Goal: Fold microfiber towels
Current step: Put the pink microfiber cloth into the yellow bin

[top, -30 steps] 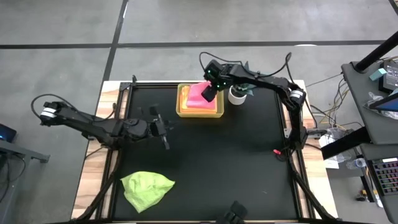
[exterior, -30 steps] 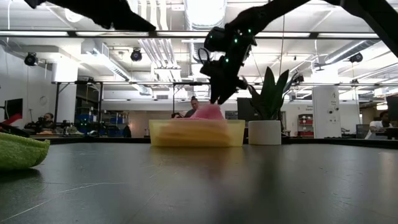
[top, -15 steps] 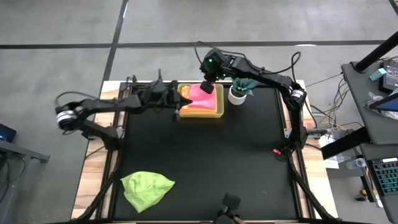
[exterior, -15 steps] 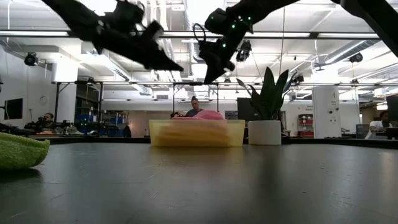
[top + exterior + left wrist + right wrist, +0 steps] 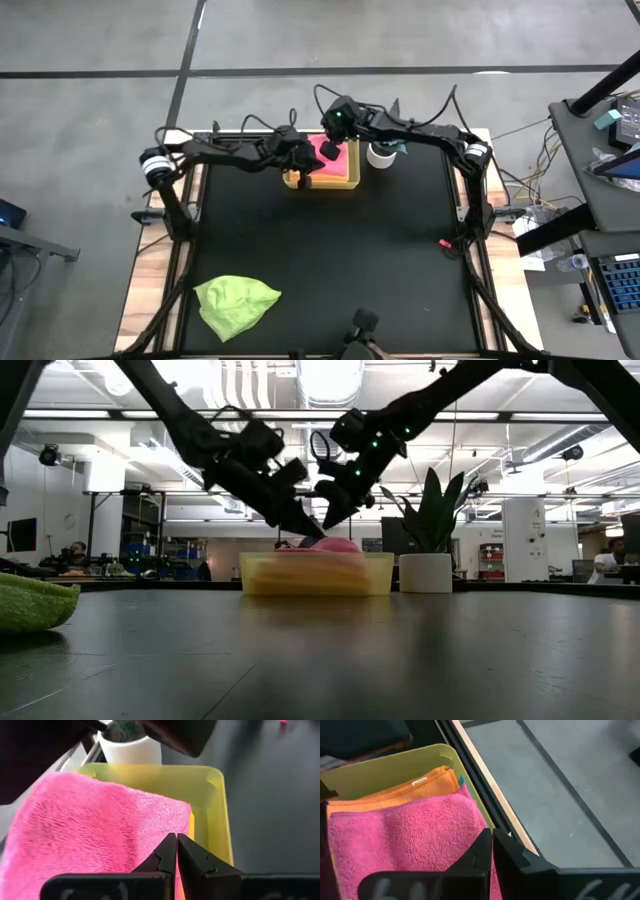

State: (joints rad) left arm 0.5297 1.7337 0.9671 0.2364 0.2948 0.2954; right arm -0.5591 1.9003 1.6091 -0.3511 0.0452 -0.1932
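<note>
Both my grippers are over the yellow tray (image 5: pixel 322 182) at the far edge of the table (image 5: pixel 400 260). Left gripper (image 5: pixel 303 170) has fingers pressed together, nothing between them, tips just above the pink towel (image 5: pixel 95 835) at its near-right corner in the wrist view. Right gripper (image 5: pixel 328 148) likewise clenched on nothing, hovering over the same towel's far edge, beside the tray wall.

Pink towel lies folded on top of the tray stack; orange towel (image 5: pixel 395 790) shows under it, with a sliver of turquoise at the edge. Those look done.

Lime green towel (image 5: pixel 236 303) is what's left, I reckon: crumpled heap at the near-left corner of the table, well apart from both grippers. It lies toward my left arm's side, so left is the nearer one to reach it. No clear long axis visible; it's bunched. White plant pot (image 5: pixel 379 155) sits just beside the tray, on the right arm's side.
</note>
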